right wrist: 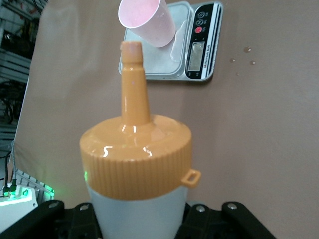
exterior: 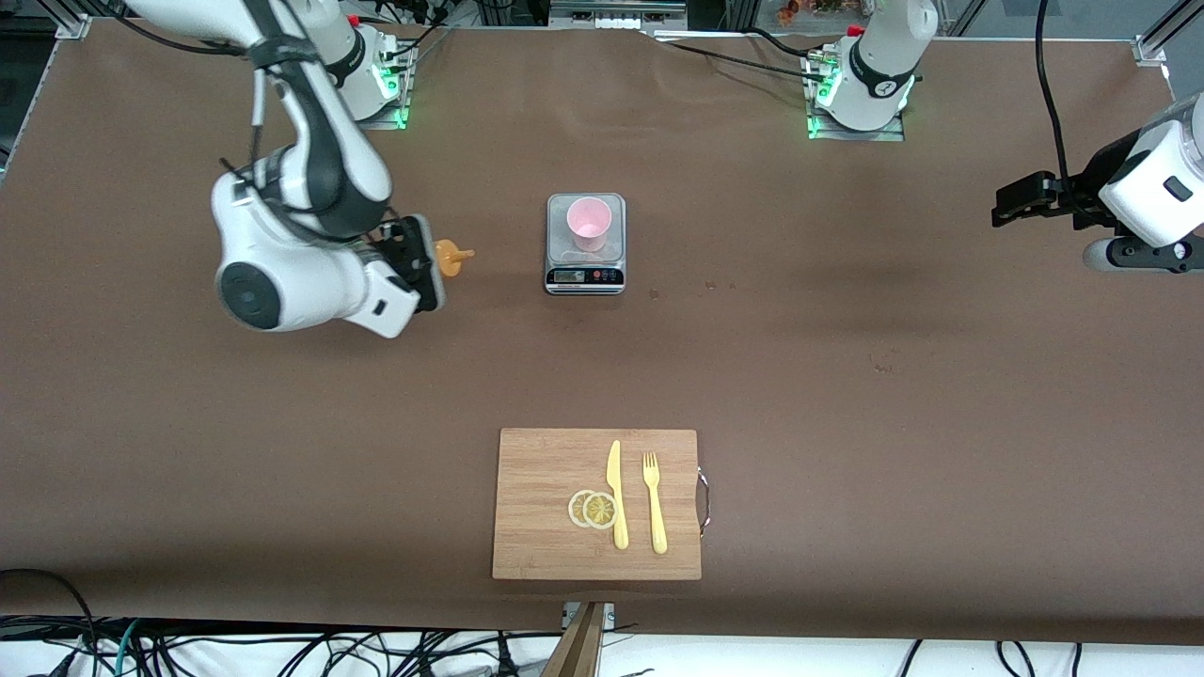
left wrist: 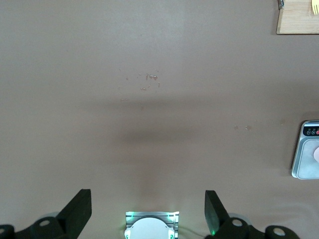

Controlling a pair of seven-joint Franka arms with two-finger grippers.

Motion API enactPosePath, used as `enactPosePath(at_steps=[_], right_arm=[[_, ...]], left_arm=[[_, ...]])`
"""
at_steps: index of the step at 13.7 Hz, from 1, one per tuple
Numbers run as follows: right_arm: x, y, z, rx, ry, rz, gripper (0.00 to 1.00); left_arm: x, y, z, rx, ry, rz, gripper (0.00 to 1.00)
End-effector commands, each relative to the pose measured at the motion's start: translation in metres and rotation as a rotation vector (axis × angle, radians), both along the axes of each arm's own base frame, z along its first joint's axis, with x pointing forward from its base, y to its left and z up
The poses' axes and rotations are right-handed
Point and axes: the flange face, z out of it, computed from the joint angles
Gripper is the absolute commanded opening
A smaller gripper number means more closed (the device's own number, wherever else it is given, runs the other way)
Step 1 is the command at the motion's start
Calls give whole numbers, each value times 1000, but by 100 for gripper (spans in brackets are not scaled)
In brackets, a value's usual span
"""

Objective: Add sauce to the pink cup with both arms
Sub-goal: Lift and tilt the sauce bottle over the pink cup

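The right claw (exterior: pixel 425 261) pinches the sauce bottle (right wrist: pixel 135 164), tipped toward the pink cup (exterior: pixel 590 224) on the scale (exterior: pixel 585 275); the left claw (left wrist: pixel 148 209) waits, spread, over bare bench (exterior: pixel 847 329).

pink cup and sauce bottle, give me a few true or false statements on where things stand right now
1. The pink cup stands on the scale. True.
2. The right gripper is shut on the sauce bottle. True.
3. The sauce bottle's nozzle is already over the cup. False: it is held over the bare table toward the right arm's end, nozzle pointing toward the cup.
4. The left gripper holds the cup. False: it is open and holds nothing, over the table's left-arm end.
5. A knife and a fork lie on the cutting board. True.
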Motion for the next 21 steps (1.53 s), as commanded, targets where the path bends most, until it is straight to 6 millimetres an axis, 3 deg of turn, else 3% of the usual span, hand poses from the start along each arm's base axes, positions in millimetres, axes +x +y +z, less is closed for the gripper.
enactPosePath(at_steps=[1,7,12,14,21], right_arm=[[-17,31,9,-121,-32,18,0],[-74,122,-10,-360,-107,52,0],[-112,178,-30,-517,-212,56,0],[-124,191,-40,-564,-246,67,0],[-125,218,-44,-613,-342,79,0]], left_arm=[[3,3,1,-3,-3,-19,100],[3,3,1,-3,-3,-19,100],[3,2,1,-4,-2,-19,100],[3,2,1,-4,-2,-19,100],[3,-4,0,-5,-1,-30,100]])
